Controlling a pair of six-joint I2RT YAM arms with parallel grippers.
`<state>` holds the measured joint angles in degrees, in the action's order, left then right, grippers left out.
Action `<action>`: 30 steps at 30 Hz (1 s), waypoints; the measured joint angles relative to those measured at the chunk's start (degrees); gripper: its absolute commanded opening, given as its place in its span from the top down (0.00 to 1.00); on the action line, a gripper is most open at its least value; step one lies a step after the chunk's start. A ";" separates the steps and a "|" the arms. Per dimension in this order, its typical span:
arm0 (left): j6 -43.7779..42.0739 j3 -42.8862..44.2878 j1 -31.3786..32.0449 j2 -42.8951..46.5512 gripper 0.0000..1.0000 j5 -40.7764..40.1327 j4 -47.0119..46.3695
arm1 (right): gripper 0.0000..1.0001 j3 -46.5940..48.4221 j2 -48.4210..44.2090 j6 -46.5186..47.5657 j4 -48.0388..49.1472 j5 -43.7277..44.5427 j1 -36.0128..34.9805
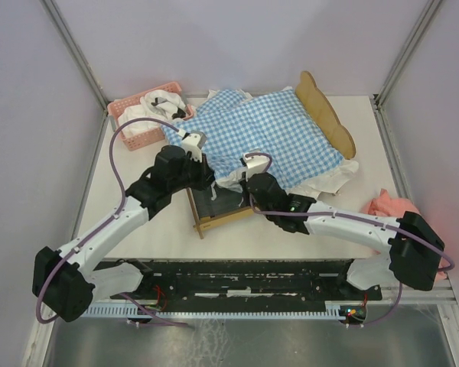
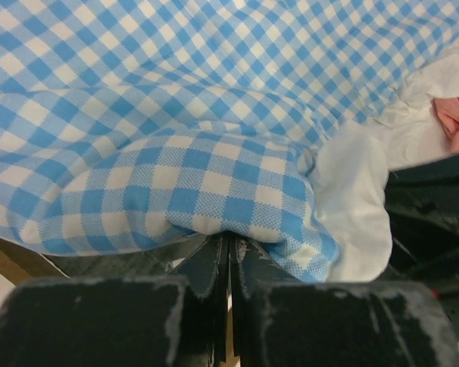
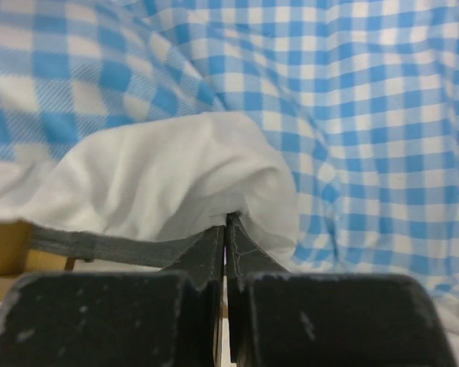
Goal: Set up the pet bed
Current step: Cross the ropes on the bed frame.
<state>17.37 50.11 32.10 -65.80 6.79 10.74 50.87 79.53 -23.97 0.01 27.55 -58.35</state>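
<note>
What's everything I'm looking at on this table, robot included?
pet bed: one, light wood with dark grey base, middle of the table, mostly under the bedding
gingham bedding: one, blue-white with white ruffle, draped over the bed
basket: one, pink, far left corner
white bundle: count unclear, white, in the basket
cloth: one, pink, right table edge
table: one, white, beneath everything
left gripper: one, black, shut on the bedding's checked edge
right gripper: one, black, shut on the bedding's white ruffle
</note>
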 measured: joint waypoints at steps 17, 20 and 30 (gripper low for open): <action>6.75 -0.63 -0.15 6.25 0.97 15.89 3.39 | 0.98 4.66 6.36 9.25 0.81 2.38 9.84; 6.71 -3.23 -0.15 6.27 0.97 15.87 2.01 | 0.98 4.66 6.36 9.27 0.83 2.05 9.88; 6.29 -6.86 -0.15 6.12 0.97 12.37 -0.50 | 0.98 4.66 6.21 9.25 0.83 1.57 9.88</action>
<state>23.66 43.24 31.94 -59.68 19.16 10.24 55.53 85.73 -14.72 0.84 29.12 -48.47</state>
